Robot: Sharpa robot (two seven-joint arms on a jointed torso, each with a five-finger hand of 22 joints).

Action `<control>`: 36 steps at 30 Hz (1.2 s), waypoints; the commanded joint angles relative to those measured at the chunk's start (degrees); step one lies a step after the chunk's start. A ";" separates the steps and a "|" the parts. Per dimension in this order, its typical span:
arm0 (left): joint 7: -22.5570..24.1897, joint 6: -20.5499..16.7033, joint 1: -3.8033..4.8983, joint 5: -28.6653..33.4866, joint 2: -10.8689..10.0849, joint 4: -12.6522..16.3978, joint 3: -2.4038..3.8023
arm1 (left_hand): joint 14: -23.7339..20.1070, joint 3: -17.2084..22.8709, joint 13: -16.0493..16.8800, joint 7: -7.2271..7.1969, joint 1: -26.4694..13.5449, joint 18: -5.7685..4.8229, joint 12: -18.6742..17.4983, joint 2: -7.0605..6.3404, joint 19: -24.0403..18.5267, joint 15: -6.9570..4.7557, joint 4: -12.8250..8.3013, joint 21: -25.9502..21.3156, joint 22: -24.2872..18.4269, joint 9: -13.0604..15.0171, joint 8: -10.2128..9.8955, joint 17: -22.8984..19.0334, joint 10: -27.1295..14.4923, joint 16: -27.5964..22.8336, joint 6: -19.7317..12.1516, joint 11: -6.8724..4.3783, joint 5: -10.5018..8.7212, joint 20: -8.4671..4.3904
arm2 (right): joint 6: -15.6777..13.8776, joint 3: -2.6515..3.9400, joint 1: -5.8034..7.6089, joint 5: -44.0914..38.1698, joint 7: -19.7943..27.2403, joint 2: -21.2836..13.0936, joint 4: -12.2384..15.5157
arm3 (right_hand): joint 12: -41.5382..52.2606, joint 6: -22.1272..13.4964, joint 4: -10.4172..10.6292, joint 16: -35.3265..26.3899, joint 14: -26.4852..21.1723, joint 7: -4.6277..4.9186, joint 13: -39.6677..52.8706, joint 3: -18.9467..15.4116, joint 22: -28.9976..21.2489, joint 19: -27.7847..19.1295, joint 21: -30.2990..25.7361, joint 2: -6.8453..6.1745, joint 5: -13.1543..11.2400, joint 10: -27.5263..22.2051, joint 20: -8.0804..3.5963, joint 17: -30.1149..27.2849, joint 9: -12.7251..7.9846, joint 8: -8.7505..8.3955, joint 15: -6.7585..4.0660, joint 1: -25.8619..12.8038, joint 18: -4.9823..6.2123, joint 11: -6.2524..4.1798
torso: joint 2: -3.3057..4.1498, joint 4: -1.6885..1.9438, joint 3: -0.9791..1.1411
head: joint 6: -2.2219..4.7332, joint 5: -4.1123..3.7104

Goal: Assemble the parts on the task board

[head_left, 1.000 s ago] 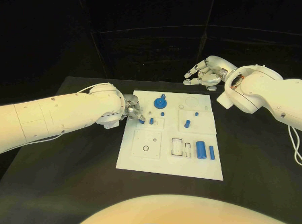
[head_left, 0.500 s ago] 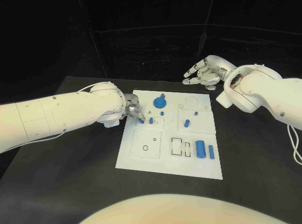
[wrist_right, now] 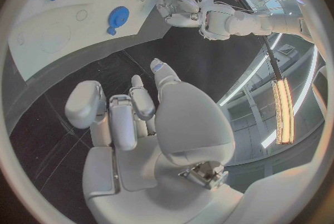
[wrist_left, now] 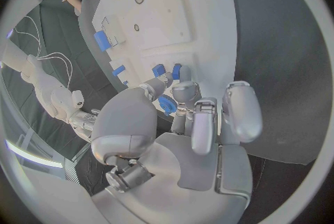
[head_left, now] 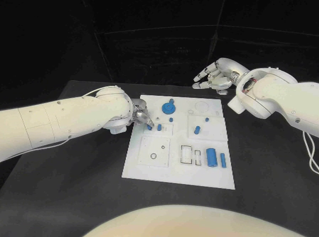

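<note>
In the head view you have the white task board (head_left: pixel 179 170) lying mid-tabletop (head_left: pixel 67 197) on the black surface. On its far edge sits a round blue gear-like part (head_left: pixel 168 107); just nearer you find a small blue peg (head_left: pixel 172 120), and to its right a slanted blue peg (head_left: pixel 198 131) and a tiny blue stud (head_left: pixel 207 120). Toward the board's near right lie a blue cylinder (head_left: pixel 212 158) and, just beside it, a slimmer blue bar (head_left: pixel 223 160), next to two empty rectangular slots (head_left: pixel 188 155). Your left hand (head_left: pixel 140 116) rests at the board's left edge, fingertips down at two small blue parts (head_left: pixel 154 127) by a square recess; whether it pinches one you cannot tell here. Your right hand (head_left: pixel 215 76) hangs beyond the board's far edge, above the tabletop, fingers loosely curled and apart, carrying nothing. In the left wrist view, the left hand (wrist_left: pixel 184 118) has its fingers (wrist_left: pixel 182 90) drawn together over the board (wrist_left: pixel 167 1), tips touching a pair of short blue pegs (wrist_left: pixel 167 71), with another blue piece (wrist_left: pixel 167 105) showing between thumb and fingers; a firm hold cannot be confirmed. In the right wrist view, the right hand (wrist_right: pixel 136 118) is half-curled and empty against the dark backdrop past the table's edge, well apart from the board (wrist_right: pixel 63 40) and the gear-like part (wrist_right: pixel 117 15).
</note>
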 commanded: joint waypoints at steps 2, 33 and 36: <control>-0.56 1.58 -0.09 -0.34 0.17 -0.18 -0.10 | 5.94 -1.69 0.31 -0.11 -1.09 0.17 0.42 -0.08 0.05 -0.52 0.64 0.18 0.28 -0.21 0.18 15.09 0.40 0.18 0.64 -0.20 0.06 -0.42 | 0.20 0.03 0.10 -0.11 0.51 0.06 -0.03 | -0.05 -0.52 0.31 -0.37 2.83 -0.02 0.02 0.10 -0.06 -0.36 -0.21 0.56 0.14 -0.36 0.11 -0.09 -0.04 0.29 -0.31 0.08 0.66 -0.01 | 0.03 0.02 0.00 | -0.10 -0.06; 2.63 -6.22 -0.11 0.60 -0.69 0.11 -0.07 | 5.94 -21.45 2.32 -0.50 -4.56 -0.15 1.95 -1.21 0.72 -0.88 9.35 1.20 2.04 -1.80 -0.09 15.09 1.29 0.18 2.27 -0.51 -2.91 -0.79 | 0.06 0.03 0.07 -0.11 0.79 0.10 -0.18 | -0.22 -0.56 0.38 -0.57 2.76 -0.02 -0.24 0.07 -0.54 -0.53 -0.47 0.56 0.34 -0.56 0.11 -0.44 -0.04 0.38 -0.31 0.12 0.75 -0.01 | -0.03 0.09 -0.04 | 0.17 -0.42; 4.10 -8.86 -0.11 1.71 -1.09 0.40 -0.06 | 5.94 -23.41 2.15 -0.47 -3.67 -0.10 1.78 -0.60 0.67 -0.86 10.25 1.02 1.92 -1.96 -0.13 15.09 1.18 0.18 2.21 -0.50 -2.90 -0.82 | 0.04 0.03 0.04 -0.11 0.81 0.10 -0.21 | -0.22 -0.56 0.38 -0.57 2.76 -0.02 -0.24 0.07 -0.54 -0.53 -0.47 0.56 0.34 -0.56 0.11 -0.44 -0.04 0.38 -0.31 0.12 0.75 -0.01 | -0.06 0.06 -0.04 | 0.22 -0.41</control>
